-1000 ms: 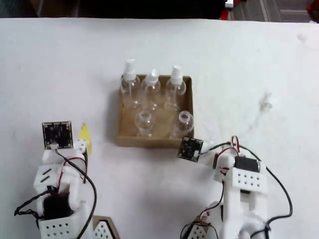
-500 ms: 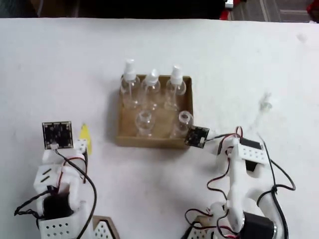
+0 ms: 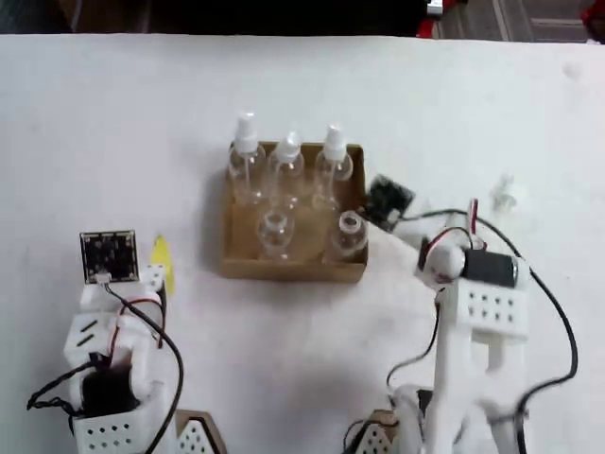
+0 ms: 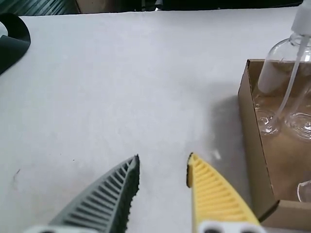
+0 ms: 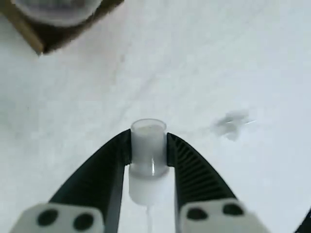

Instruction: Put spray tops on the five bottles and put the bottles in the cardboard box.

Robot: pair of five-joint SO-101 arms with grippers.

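The right end effector (image 5: 148, 140) is clamped on a spray top (image 5: 147, 165), just beside the cardboard box (image 3: 293, 269). Your target, the nearer uncapped bottle (image 3: 348, 236), stands upright in the box corner closest to this arm.

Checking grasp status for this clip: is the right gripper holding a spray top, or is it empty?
Holding one: in the right wrist view, the right gripper is shut on a white spray top, touching it on both sides.
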